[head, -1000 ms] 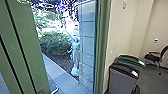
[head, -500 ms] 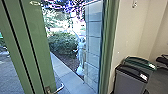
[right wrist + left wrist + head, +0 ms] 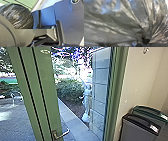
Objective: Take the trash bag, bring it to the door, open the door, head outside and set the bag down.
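Head view, green door (image 3: 48, 97), more of its handle (image 3: 64, 134) showing

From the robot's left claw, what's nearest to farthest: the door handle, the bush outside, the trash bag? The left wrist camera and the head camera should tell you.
1. Trash bag: close up in the left wrist view.
2. Door handle: likely next, low on the green door in the head view.
3. Bush: outside, beyond the door.

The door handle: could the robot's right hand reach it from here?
Possibly: in the head view, nothing blocks the handle on the green door. But its distance is unclear, and the black bag might get in the way.
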